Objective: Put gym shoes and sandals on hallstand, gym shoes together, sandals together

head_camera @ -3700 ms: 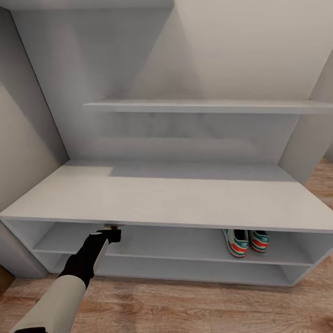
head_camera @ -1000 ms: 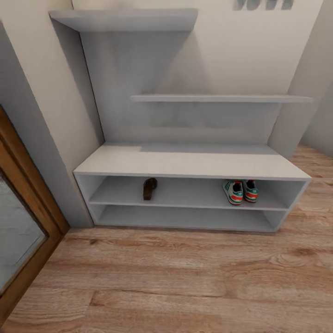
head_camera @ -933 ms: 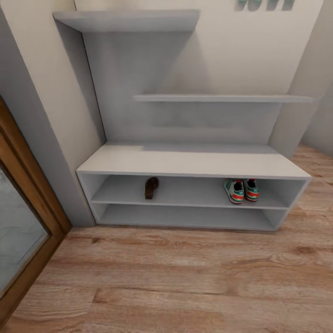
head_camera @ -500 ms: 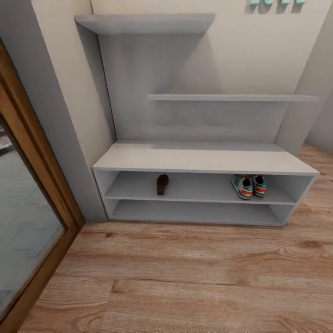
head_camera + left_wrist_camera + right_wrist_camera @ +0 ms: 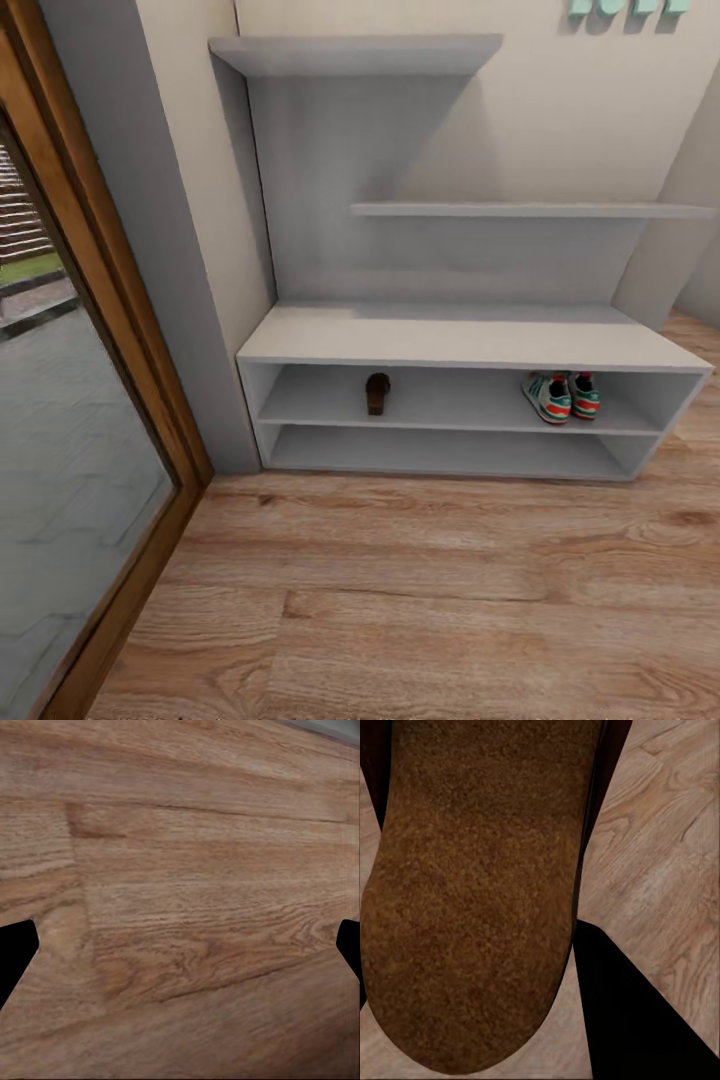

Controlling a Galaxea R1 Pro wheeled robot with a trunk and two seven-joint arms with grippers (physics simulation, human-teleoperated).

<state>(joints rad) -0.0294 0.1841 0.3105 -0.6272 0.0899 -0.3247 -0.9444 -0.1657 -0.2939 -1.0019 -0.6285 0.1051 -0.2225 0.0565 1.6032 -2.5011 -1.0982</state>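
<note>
Nearby, unreadable teal wall lettering (image 5: 628, 7)

Upper compartment lies open between sandal (image 5: 377, 392) and gym shoes (image 5: 560, 396).

Shoe count on the rack and in hand
Two sneakers (image 5: 560, 397), two sandals: one on the rack (image 5: 377, 392), one against the right pincer (image 5: 480, 892).

The left gripper (image 5: 180, 952) has its dark fingers (image 5: 15, 952) spread wide apart — nothing between them. The right gripper's (image 5: 547, 945) fingers (image 5: 637, 1020) press against a brown sole.
</note>
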